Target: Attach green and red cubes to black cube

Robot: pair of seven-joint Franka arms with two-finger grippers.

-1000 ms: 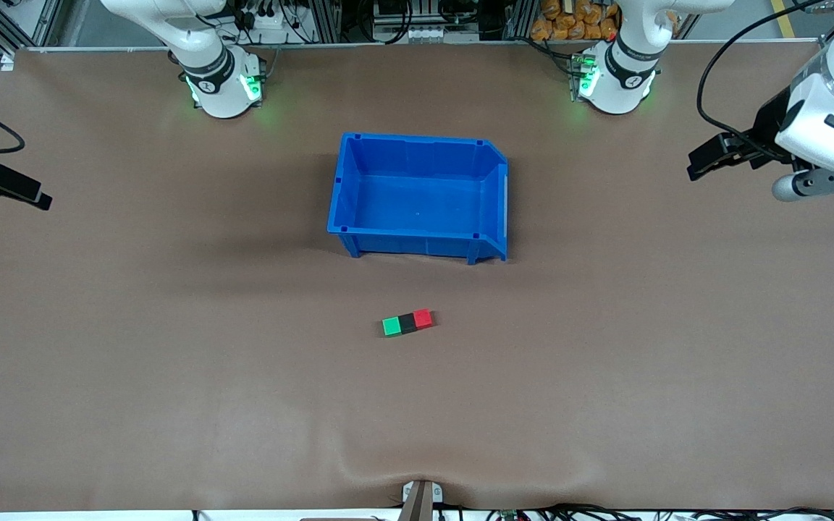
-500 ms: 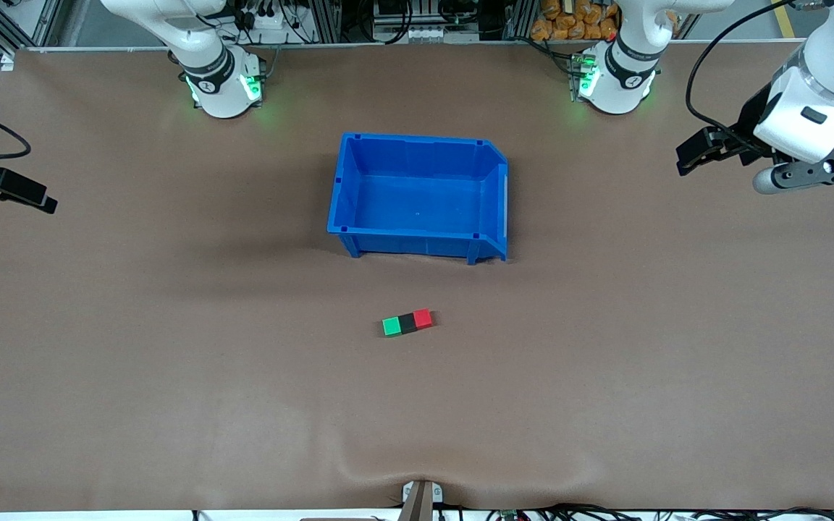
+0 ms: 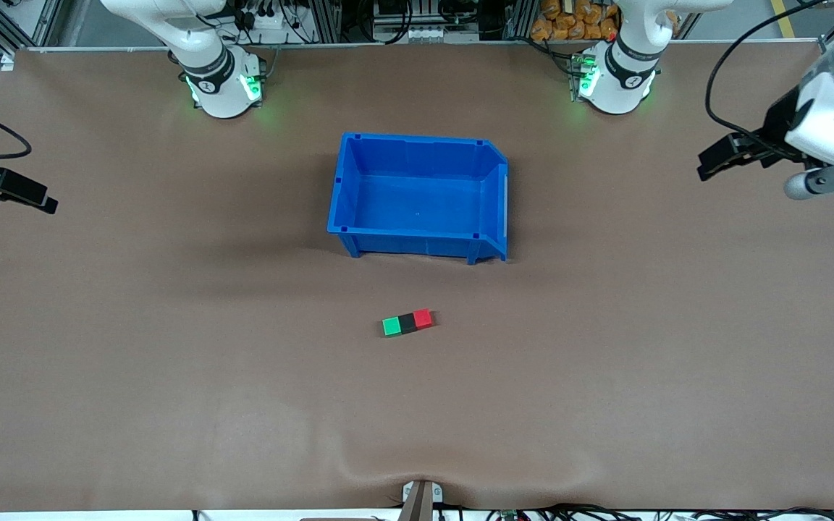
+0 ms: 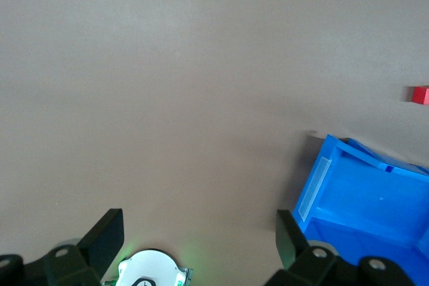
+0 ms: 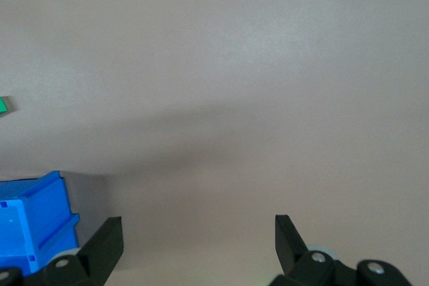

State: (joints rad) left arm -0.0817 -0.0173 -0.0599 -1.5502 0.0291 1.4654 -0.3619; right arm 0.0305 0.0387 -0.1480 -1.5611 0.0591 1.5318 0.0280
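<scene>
With the tiny matte green cube, tiny matte black cube and tiny matte red cube lying touching in a row, black in the middle, nearer the front camera than the blue plastic bin, we judge the joining done. Our left gripper hangs with fingers spread and holding nothing, well apart from the bin toward its own end of the brown table; our right gripper waits likewise released toward its end, presumably parked clear.
</scene>
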